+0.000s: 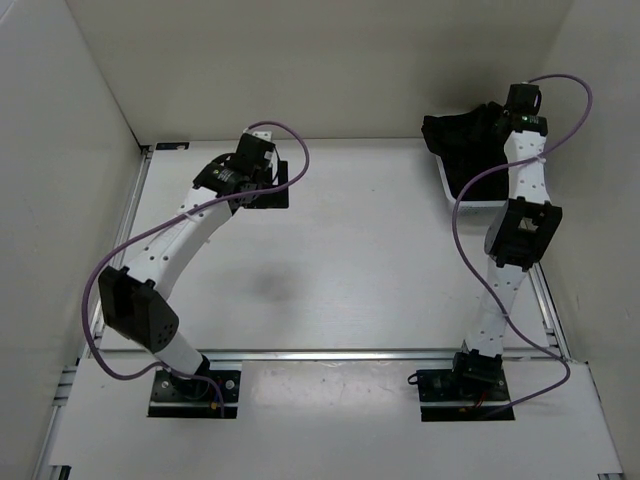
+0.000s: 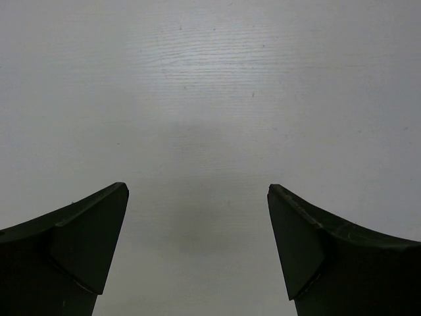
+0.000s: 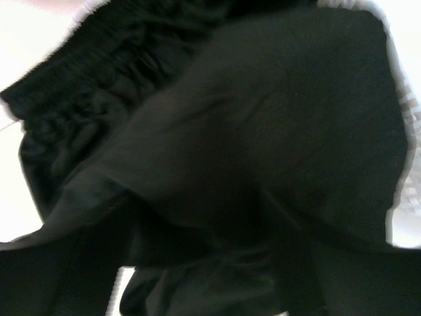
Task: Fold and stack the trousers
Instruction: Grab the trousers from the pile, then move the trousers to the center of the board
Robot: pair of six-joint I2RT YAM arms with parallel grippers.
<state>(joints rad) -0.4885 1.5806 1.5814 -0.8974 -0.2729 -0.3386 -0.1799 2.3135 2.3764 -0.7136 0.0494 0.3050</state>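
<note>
The black trousers (image 1: 462, 148) lie bunched in a white mesh basket (image 1: 447, 182) at the far right of the table. My right arm reaches into that heap, and its gripper end (image 1: 503, 118) is down among the cloth. In the right wrist view black fabric (image 3: 263, 131) fills the frame, with the gathered waistband (image 3: 72, 85) at upper left, and the fingers show dark and blurred at lower left and lower right. My left gripper (image 1: 266, 190) hangs over the far left of the table. In the left wrist view it (image 2: 197, 188) is wide open and empty above bare tabletop.
White walls close in the table on the left, back and right. The table surface (image 1: 350, 260) is white, with an aluminium rail along the near edge (image 1: 330, 352). A strip of the basket's mesh (image 3: 409, 105) shows at the right of the right wrist view.
</note>
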